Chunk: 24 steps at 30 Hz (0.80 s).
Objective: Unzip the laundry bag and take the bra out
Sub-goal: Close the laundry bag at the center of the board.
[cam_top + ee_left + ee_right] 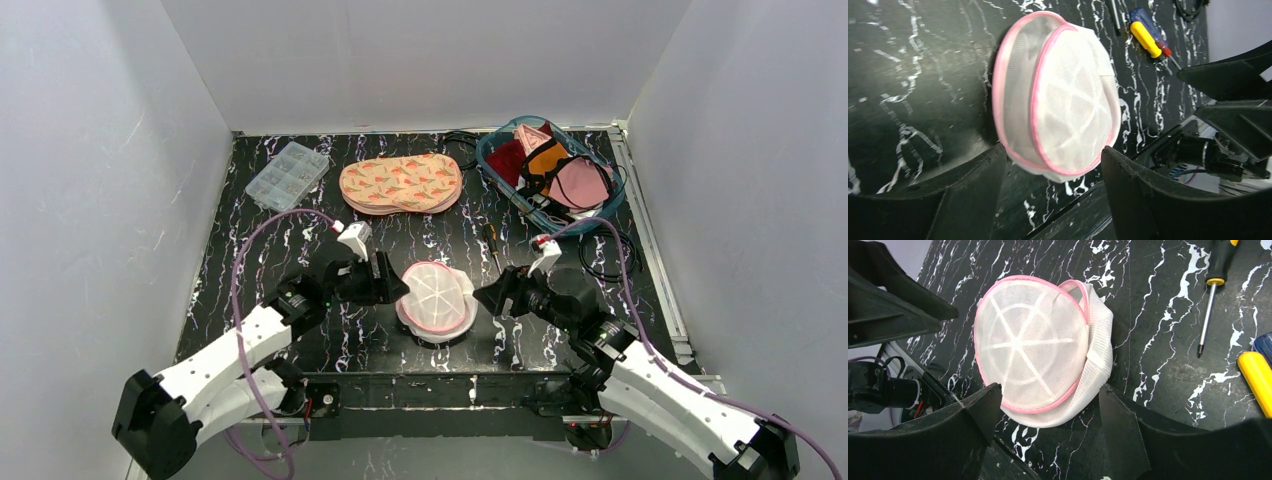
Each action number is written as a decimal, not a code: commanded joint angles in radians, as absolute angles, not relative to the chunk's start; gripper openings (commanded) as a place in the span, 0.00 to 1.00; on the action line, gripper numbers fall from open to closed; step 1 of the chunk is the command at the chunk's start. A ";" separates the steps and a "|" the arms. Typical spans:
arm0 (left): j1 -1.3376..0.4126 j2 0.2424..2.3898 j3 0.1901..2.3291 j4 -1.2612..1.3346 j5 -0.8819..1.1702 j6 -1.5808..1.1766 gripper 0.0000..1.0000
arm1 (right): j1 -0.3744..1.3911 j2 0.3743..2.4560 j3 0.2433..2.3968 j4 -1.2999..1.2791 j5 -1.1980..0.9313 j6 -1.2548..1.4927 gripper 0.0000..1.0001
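1. The left claw (1053,149) stood spread wide, its black fingers (968,195) at either side of its own view and nothing pinched between them.
2. The laundry bag (1063,100), a white mesh dome trimmed in pink, lay on the table (908,90) just ahead of that claw. Its near edge dipped into the gap between the fingertips, close to the left one; I could not tell whether they touched.
3. The right claw (1049,387) was likewise released and held nothing. The same bag sat straight ahead of it, its lower rim reaching between the fingers.
4. From above, the bag lay between the two claws, the left one at its edge and the right one just clear of it.
5. The bra could not be made out through the mesh; presumably it was inside.
6. No zip pull showed plainly in any view, and I could not tell whether the pink seam was parted at all.
7. A screwdriver (1208,305) lay beyond the right claw, off to its right and apart from the bag.
8. Judgement: the unzipping step was in hand, with no grip yet taken.
9. The next move would call for one claw to pin the bag's rim while the other found the pull and pinched it finely.
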<state>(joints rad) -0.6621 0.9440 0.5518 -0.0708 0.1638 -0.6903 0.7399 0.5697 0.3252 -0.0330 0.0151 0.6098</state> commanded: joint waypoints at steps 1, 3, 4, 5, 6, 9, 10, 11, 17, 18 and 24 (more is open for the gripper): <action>-0.661 0.850 0.629 -0.347 0.070 -0.619 0.66 | 0.738 0.638 0.431 -0.067 -0.047 0.559 0.76; -0.662 0.825 0.631 -0.310 0.099 -0.644 0.61 | 0.739 0.684 0.455 -0.063 -0.080 0.558 0.71; -0.663 0.824 0.632 -0.275 0.120 -0.660 0.58 | 0.742 0.704 0.465 -0.058 -0.091 0.562 0.69; -0.663 0.833 0.631 -0.236 0.149 -0.676 0.55 | 0.746 0.721 0.473 -0.047 -0.095 0.567 0.67; -0.664 0.847 0.630 -0.185 0.188 -0.692 0.50 | 0.750 0.738 0.481 -0.031 -0.100 0.575 0.65; -0.673 0.924 0.629 -0.033 0.248 -0.736 0.37 | 0.767 0.804 0.501 0.018 -0.113 0.596 0.59; -0.681 0.950 0.629 0.004 0.257 -0.749 0.32 | 0.773 0.828 0.505 0.037 -0.113 0.603 0.57; -0.689 0.972 0.628 0.046 0.265 -0.760 0.28 | 0.780 0.852 0.506 0.058 -0.116 0.612 0.56; -0.738 1.097 0.621 0.077 0.217 -0.750 0.18 | 0.848 0.980 0.494 0.192 -0.105 0.655 0.55; -0.738 1.109 0.607 0.085 0.209 -0.751 0.18 | 0.859 1.001 0.489 0.206 -0.097 0.658 0.56; -0.738 1.114 0.499 0.156 0.162 -0.760 0.11 | 0.889 1.071 0.407 0.298 -0.066 0.673 0.60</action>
<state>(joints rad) -0.7361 1.1252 0.5598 0.1020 0.1978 -0.7559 0.8776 1.0565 0.4549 0.1688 -0.0895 0.6544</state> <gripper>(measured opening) 0.118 0.592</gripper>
